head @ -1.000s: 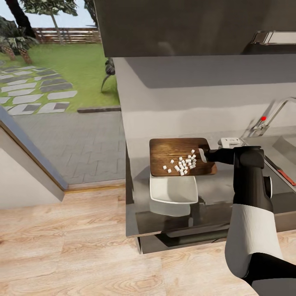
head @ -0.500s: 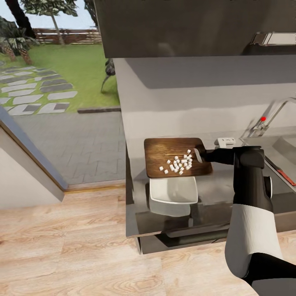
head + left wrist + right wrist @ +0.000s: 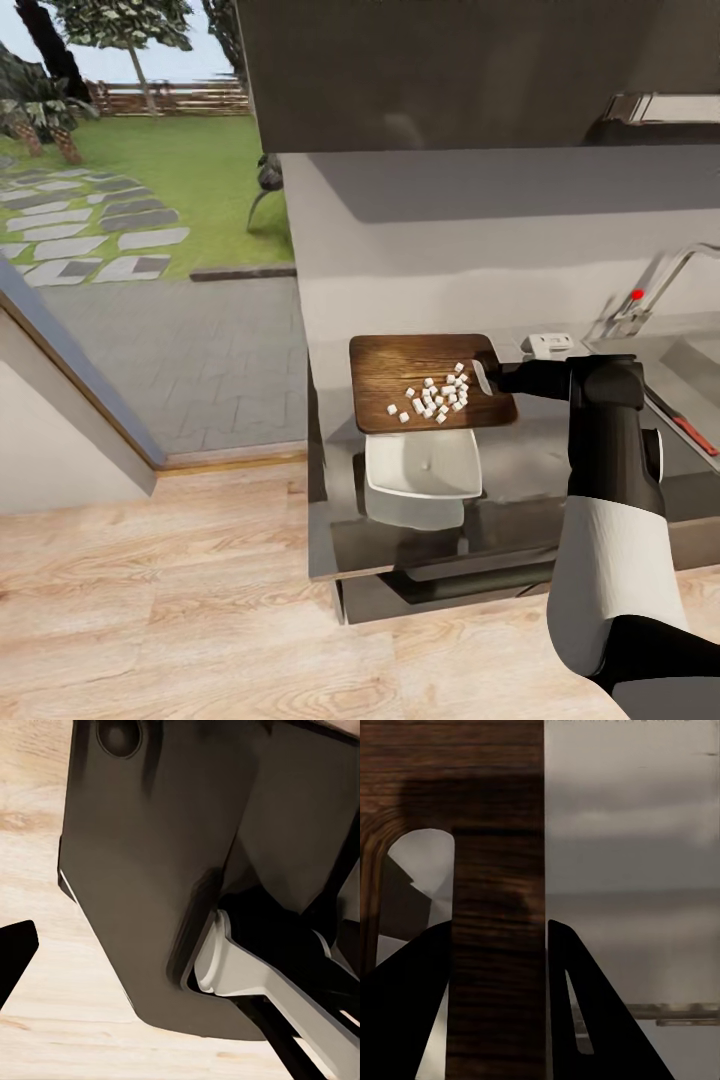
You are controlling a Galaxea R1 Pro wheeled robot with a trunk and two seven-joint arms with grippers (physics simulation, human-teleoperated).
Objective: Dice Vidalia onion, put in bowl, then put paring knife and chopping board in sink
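Right gripper with its 2 fingers closed on the handle end of the chopping board, 1 finger on each side of the strip beside the slot-shaped hole. The board is held above the countertop, extending outward from the jaws. Diced Vidalia onion lies on the board just ahead of the jaws. The bowl sits below the board's near edge. The sink lies behind the gripper; the paring knife rests at its rim. Left gripper's jaw state cannot be told.
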